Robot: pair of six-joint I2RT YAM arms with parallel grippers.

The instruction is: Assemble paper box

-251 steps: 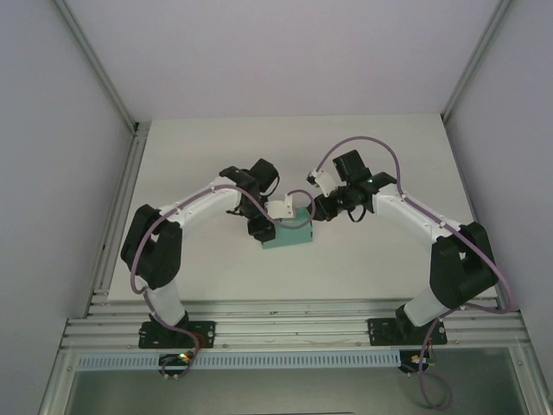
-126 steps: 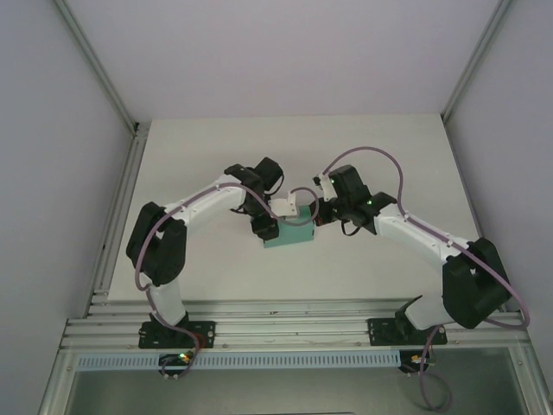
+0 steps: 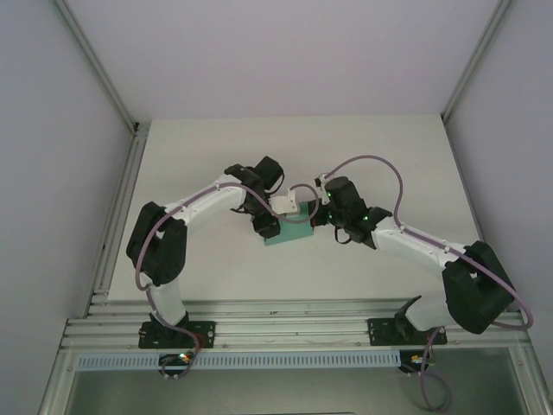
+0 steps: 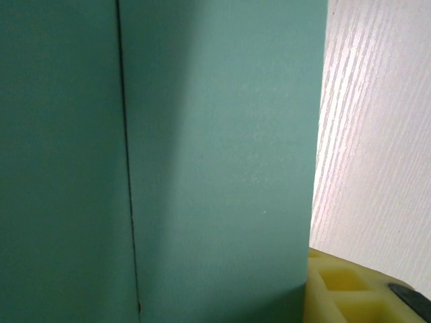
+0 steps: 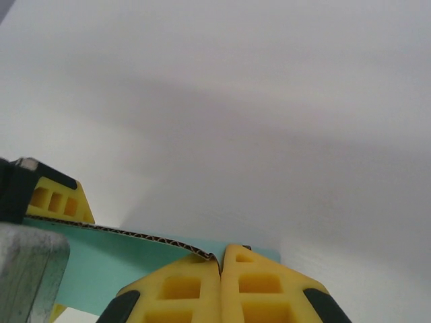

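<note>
Paper box [image 3: 295, 233] sits mid-table [image 3: 389, 156], between both arms. Left gripper [image 3: 266, 226] is on its left end, jaws clamped across the teal card. Right gripper [image 5: 221, 261] is at the right end, jaws clenched together, tips against the card's edge.

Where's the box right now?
In the top view the box lies near the middle of the table, between the left gripper at its left end and the right gripper at its right end.
</note>
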